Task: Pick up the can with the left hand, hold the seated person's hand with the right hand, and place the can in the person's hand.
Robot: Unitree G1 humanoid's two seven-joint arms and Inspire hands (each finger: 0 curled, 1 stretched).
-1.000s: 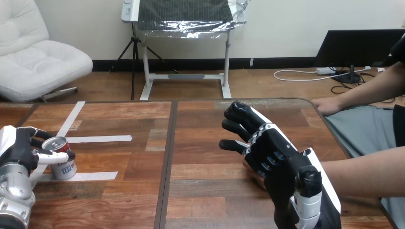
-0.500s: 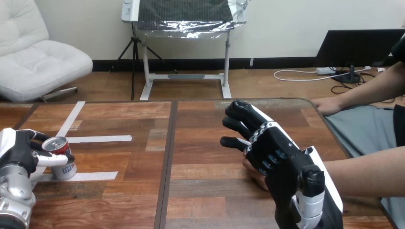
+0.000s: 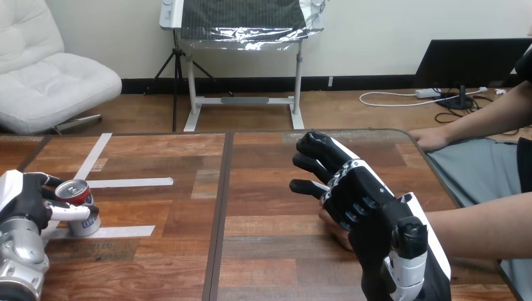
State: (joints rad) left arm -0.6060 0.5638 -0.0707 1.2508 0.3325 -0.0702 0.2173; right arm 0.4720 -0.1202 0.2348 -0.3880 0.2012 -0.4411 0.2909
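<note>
Your left hand (image 3: 25, 204) near the left edge of the table (image 3: 263, 188), fingers and thumb wrapped round the can (image 3: 80, 216), your right hand (image 3: 364, 207) over the person's hand (image 3: 335, 233), fingers stretched out

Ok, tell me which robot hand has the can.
The left hand, at the view's left: its fingers and thumb curl round the can. The right hand holds no can; it lies over the person's hand.

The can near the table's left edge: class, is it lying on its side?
No, the can stands upright with its top facing up, and the left hand's fingers are curled round it.
</note>
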